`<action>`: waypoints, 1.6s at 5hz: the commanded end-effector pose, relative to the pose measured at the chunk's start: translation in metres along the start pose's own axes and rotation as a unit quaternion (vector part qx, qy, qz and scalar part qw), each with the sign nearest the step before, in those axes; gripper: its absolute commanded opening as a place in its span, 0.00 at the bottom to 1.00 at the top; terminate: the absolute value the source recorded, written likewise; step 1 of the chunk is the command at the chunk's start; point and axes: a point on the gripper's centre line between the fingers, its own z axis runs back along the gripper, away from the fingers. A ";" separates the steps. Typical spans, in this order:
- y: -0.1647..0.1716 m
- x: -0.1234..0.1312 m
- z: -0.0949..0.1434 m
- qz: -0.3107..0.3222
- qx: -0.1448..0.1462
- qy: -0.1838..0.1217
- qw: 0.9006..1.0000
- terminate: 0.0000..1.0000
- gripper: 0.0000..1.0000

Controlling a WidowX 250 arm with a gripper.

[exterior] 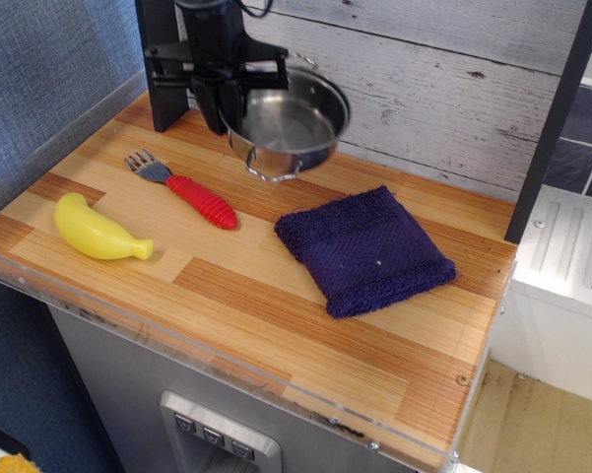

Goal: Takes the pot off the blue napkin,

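The shiny steel pot (294, 126) hangs in the air above the back of the wooden counter, tilted a little, one wire loop handle pointing forward. My gripper (223, 116) is shut on the pot's left rim and holds it up. The blue napkin (364, 249) lies flat on the counter to the right and in front of the pot, with nothing on it.
A fork with a red ribbed handle (188, 188) lies left of centre. A yellow toy banana (98, 230) lies at the front left. A dark post (162, 69) stands at the back left, close to my gripper. A whitewashed plank wall (453, 89) runs behind.
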 end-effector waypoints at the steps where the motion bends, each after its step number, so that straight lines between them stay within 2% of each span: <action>1: 0.013 0.006 -0.011 0.053 -0.005 -0.009 0.999 0.00 0.00; 3: 0.006 0.001 -0.043 0.071 0.014 0.020 0.997 0.00 0.00; 5: 0.010 -0.003 -0.057 0.082 0.022 0.035 0.996 0.00 0.00; 6: 0.012 -0.006 -0.056 0.109 0.031 0.049 0.992 0.00 1.00; 8: 0.010 -0.006 -0.050 0.110 0.024 0.050 0.992 0.00 1.00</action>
